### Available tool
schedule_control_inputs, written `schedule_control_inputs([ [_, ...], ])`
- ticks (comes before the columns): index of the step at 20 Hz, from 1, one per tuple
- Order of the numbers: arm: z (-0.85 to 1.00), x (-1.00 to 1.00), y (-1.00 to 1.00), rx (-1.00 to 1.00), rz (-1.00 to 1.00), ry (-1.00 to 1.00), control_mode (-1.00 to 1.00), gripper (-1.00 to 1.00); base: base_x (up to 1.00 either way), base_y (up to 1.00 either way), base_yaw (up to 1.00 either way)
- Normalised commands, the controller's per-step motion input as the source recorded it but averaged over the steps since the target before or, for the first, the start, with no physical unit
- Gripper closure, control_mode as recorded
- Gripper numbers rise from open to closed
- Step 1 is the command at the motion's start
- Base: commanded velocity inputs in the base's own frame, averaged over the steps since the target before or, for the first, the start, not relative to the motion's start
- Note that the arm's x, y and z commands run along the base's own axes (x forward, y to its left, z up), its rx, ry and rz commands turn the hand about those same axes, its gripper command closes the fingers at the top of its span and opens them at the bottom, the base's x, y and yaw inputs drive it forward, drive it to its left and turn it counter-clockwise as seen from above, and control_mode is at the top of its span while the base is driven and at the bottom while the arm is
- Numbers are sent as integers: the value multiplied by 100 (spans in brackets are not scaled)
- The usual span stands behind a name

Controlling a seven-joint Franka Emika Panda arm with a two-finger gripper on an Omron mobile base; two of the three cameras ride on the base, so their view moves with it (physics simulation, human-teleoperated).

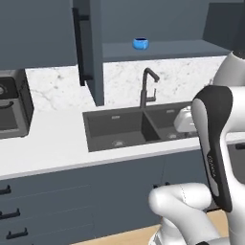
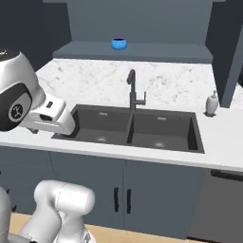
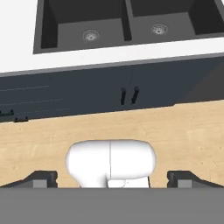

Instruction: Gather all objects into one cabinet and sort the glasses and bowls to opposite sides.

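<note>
A small blue bowl [image 1: 140,44] [image 2: 118,43] sits alone on the long shelf of the dark slate-blue wall cabinet [image 1: 162,49] [image 2: 135,52]. The cabinet's tall door [image 1: 94,52] stands open at the left, its black bar handle [image 1: 81,45] facing me. My gripper [image 3: 112,177] is open with nothing between its widely spread fingertips [image 3: 41,178]. It points down at the sink front and the floor. The hand [image 2: 53,117] hangs in front of the counter by the sink, well below the shelf. The glasses are out of view.
A dark double sink [image 1: 129,127] [image 2: 133,128] with a black faucet [image 2: 133,92] lies below the shelf. A white soap dispenser [image 2: 211,103] stands on the counter to its right. A black toaster oven [image 1: 12,103] is at the far left. Base cabinet doors [image 3: 129,94] and wooden floor are below.
</note>
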Motion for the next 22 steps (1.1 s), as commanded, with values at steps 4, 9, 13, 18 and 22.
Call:
schedule_control_inputs([
  [4, 0, 0, 0, 0, 0, 0, 100, -100, 45, -37, 9],
  [9, 0, 0, 0, 0, 0, 0, 100, -100, 33, -48, 8],
  [13, 0, 0, 0, 0, 0, 0, 100, -100, 45, -34, 4],
  [18, 0, 0, 0, 0, 0, 0, 100, -100, 60, -7, 0],
  [22, 0, 0, 0, 0, 0, 0, 100, -100, 61, 0, 0],
])
